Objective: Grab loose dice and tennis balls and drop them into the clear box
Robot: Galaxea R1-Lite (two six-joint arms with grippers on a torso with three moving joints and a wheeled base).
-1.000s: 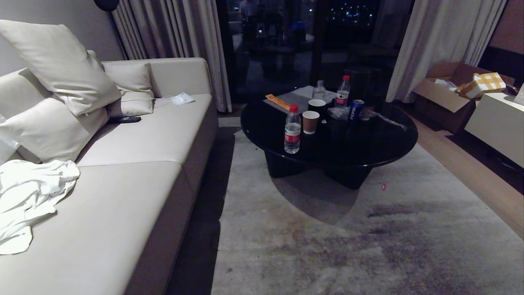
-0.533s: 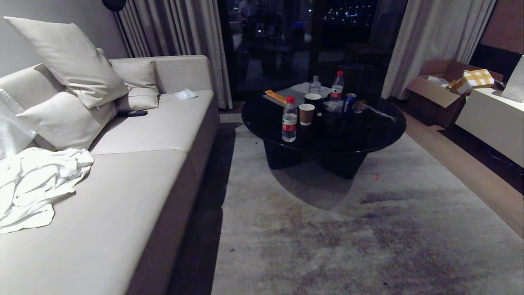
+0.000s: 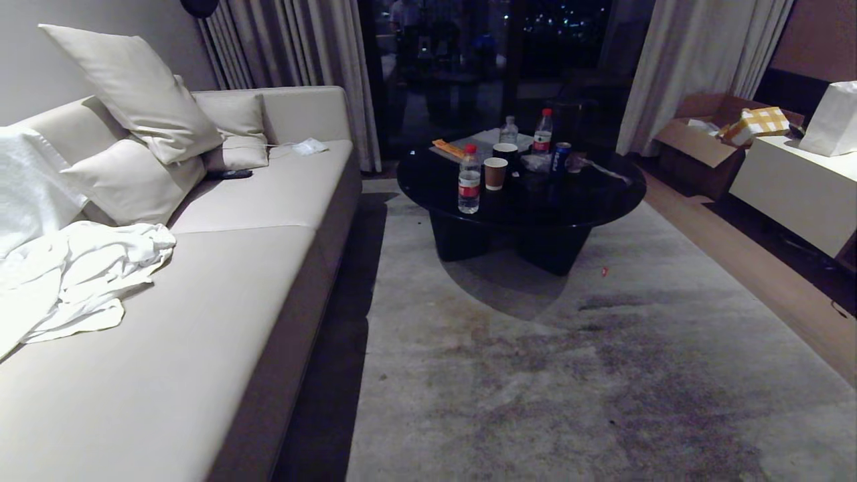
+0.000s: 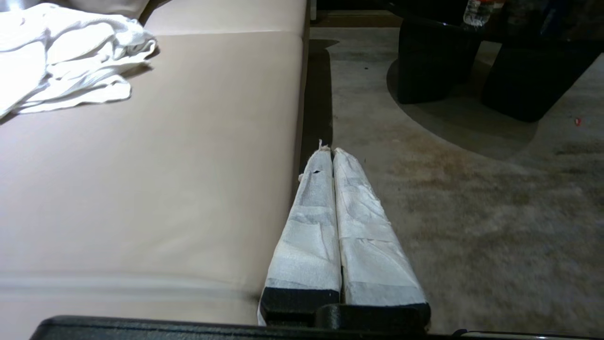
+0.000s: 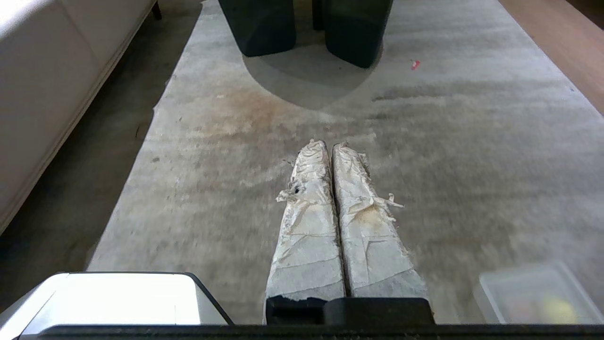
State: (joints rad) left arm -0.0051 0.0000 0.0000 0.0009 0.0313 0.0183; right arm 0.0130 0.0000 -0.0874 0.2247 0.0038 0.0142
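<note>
Dim evening light fills a living room where a pale carpet (image 3: pixel 535 375) runs between a long cream sofa (image 3: pixel 221 288) and a round black coffee table (image 3: pixel 522 194) crowded with water bottles (image 3: pixel 469 181), paper cups (image 3: pixel 495 173) and a soda can (image 3: pixel 559 157). Crumpled white cloth (image 3: pixel 87 274) lies on the sofa seat below a pile of cushions (image 3: pixel 134 87); an open cardboard box (image 3: pixel 703 144) sits by the curtains at far right. Neither arm appears in the head view. The left gripper (image 4: pixel 332 151), its tape-wrapped fingers pressed together and empty, hangs over the sofa's front edge. The right gripper (image 5: pixel 330 144), fingers likewise together and holding nothing, hangs over bare carpet short of the table's base. The clear box (image 5: pixel 538 295) rests on the carpet near the right gripper, blurred, with something yellowish inside; no loose dice or tennis balls can be made out elsewhere.
</note>
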